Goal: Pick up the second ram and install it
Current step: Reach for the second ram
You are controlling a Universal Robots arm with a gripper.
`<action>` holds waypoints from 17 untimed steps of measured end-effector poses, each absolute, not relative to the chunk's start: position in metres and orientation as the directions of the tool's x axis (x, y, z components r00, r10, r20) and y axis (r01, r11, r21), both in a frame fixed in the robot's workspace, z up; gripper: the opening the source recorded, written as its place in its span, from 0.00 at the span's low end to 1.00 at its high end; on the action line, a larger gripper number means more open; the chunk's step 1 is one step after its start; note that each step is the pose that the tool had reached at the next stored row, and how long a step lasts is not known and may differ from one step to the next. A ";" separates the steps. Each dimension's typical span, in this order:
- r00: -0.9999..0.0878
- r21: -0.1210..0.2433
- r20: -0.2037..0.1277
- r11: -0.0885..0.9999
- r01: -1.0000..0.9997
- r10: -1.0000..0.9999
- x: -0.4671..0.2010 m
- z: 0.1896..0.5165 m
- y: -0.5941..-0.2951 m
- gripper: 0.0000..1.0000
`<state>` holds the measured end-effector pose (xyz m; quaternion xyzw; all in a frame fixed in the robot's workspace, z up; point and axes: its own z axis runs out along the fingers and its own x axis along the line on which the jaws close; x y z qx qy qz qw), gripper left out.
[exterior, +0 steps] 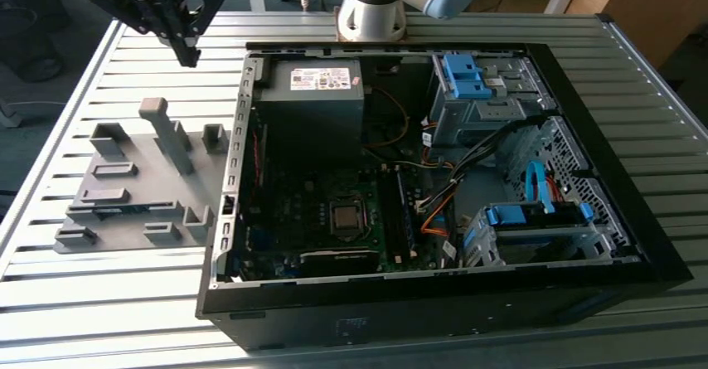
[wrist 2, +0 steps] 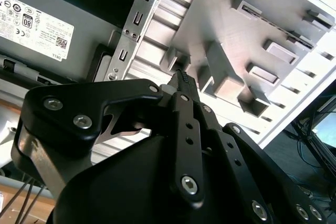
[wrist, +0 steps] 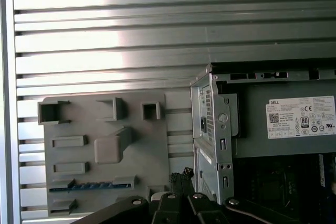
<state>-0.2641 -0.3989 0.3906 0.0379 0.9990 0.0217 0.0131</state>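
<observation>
Exterior view, approach step: gripper (exterior: 188,52) at 11 o'clock, jaws closed together, empty; second ram (wrist: 86,186), per first wrist view, slotted in grey fixture (exterior: 138,188) at 9 o'clock of computer case (exterior: 443,303), well apart from gripper; pickup judged to need parted jaws squared across stick.

One printed item: white label (exterior: 317,77) on the grey power supply (exterior: 310,116), at 12 o'clock inside the PC case (exterior: 443,290) in the exterior view. The label (wrist 2: 31,22) (wrist: 300,117) appears in both wrist views, with rows of fine text, a square code and round certification marks. There is a small badge (exterior: 351,329) on the case wall at 6 o'clock.
</observation>
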 end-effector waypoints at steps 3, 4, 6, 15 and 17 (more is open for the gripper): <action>-0.997 0.044 -0.024 0.996 0.075 0.076 -0.265 0.391 -0.399 0.11; -0.997 0.044 -0.024 0.996 0.075 0.076 -0.266 0.391 -0.399 0.11; -0.997 0.044 -0.024 0.996 0.075 0.076 -0.267 0.391 -0.399 0.11; -0.997 0.044 -0.024 0.996 0.075 0.076 -0.272 0.390 -0.399 0.11; -0.997 0.044 -0.024 0.996 0.075 0.076 -0.275 0.390 -0.399 0.11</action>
